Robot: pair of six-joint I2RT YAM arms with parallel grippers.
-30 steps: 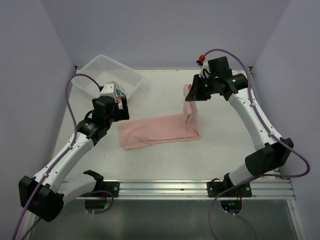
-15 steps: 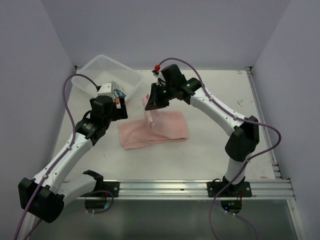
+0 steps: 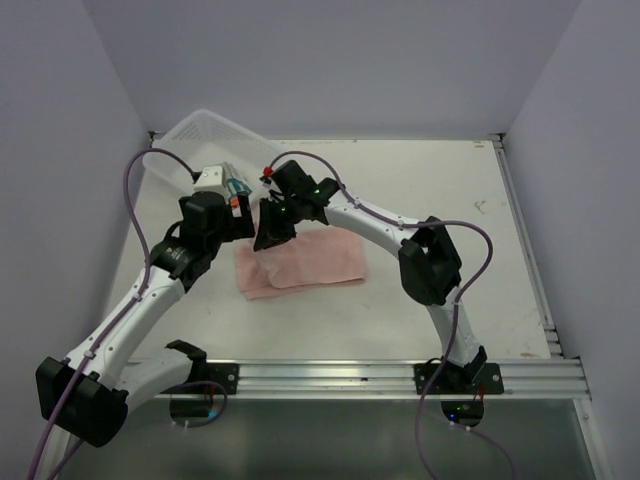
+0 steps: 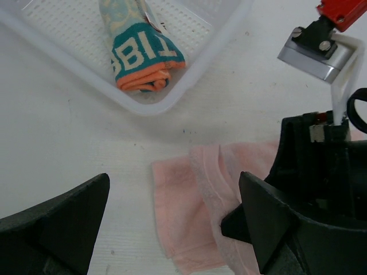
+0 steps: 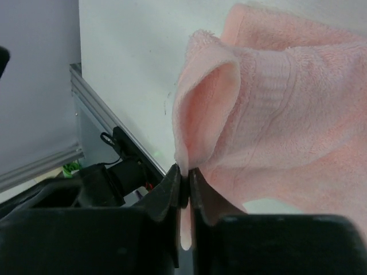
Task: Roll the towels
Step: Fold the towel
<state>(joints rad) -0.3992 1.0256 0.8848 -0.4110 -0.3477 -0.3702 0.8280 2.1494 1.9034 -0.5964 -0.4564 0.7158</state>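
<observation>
From above, the pale pink towel (image 3: 310,262) lies doubled over on the desk (image 3: 440,190), a little toward 9 o'clock of centre. The right arm (image 3: 370,215) reaches across to the towel's 10 o'clock corner, and the white mesh basket (image 3: 190,135) sits at 11 o'clock. The left arm's view shows its jaws standing wide and empty above the pink towel's 9 o'clock end. At 12 o'clock, inside the basket's perforated plastic, the printed towel (image 4: 143,54) is already a tight roll, teal with big letters and an orange edge. The right arm's view shows its jaws pinched almost shut on a thin lip of the pink terry. The cloth loops up from them in a limp, fuzzy arch with a ribbed band across it. To do this step well, I judge the pinched edge should travel low and level, be laid square so the edges line up, and be released only once it rests flat. Terry drapes and clings, so a high lift would likely drag the under layer askew.
</observation>
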